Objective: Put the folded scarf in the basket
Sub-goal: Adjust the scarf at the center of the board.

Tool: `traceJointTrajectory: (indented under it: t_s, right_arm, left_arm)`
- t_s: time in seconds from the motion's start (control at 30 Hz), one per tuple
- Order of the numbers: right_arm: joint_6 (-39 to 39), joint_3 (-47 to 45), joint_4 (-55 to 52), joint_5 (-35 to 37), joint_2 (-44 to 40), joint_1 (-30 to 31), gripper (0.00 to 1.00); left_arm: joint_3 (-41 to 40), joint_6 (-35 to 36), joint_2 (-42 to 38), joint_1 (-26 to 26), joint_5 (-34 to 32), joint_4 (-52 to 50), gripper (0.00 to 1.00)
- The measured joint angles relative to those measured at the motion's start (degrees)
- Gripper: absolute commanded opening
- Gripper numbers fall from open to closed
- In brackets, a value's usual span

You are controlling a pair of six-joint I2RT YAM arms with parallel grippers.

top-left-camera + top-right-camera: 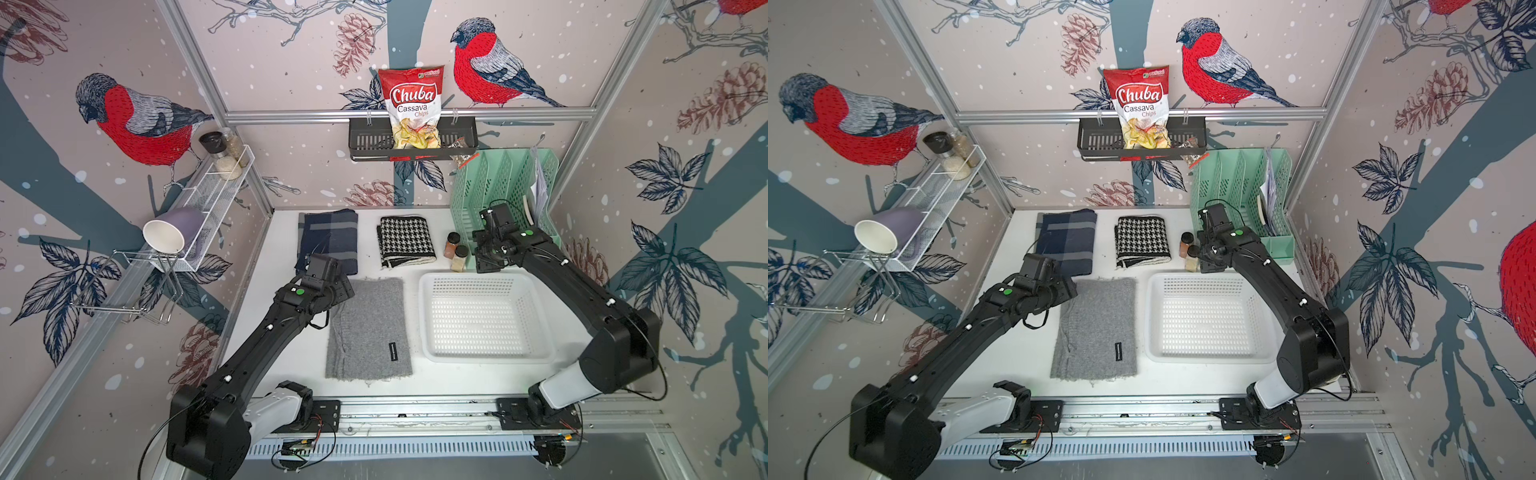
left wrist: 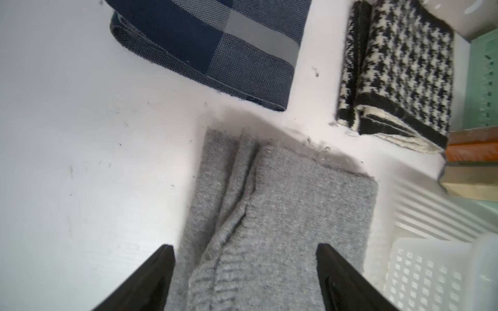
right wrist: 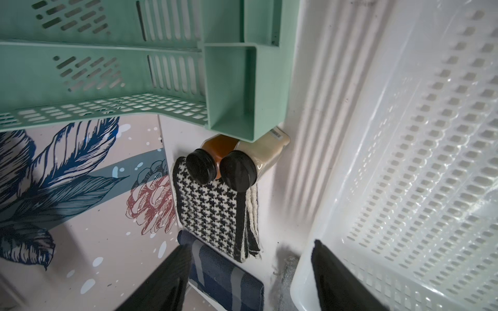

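Grey knit scarf [image 1: 368, 328] lies on the tabletop [image 1: 303, 365] just beside the empty basket [image 1: 482, 277].
The left gripper [image 2: 244, 246] is spread above the scarf, and the right gripper [image 3: 252, 245] is spread and empty at the basket's corner. Pinching only the top layer would likely unfold the scarf.

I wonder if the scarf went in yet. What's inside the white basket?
Nothing: the white basket shows a bare holed bottom. The right arm hides part of one edge. The grey scarf lies beside it on the table.

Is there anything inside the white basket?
Empty: the basket shows only its bare holed bottom; the grey scarf lies beside it.
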Motion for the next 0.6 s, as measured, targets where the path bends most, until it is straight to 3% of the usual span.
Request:
traceJointTrajectory:
  t_s: [0.13,0.4,0.6]
  right_arm:
    - [-9.7,-3.5,6.0,1.6,-3.2,2.0,0.73]
    - [-33.5,-8.4,17.0,1.6,-6.7,11.6,0.65]
    - [-43.1,-11.9,19.3,1.0,-8.7,15.9,0.58]
  left_arm:
    - [0.5,3.7,5.6,4.2,0.2,1.0,0.74]
    - [4.2,9.9,16.9,8.4,3.8,5.6,0.40]
    - [3.5,10.8,21.6,11.5,5.4,7.4,0.40]
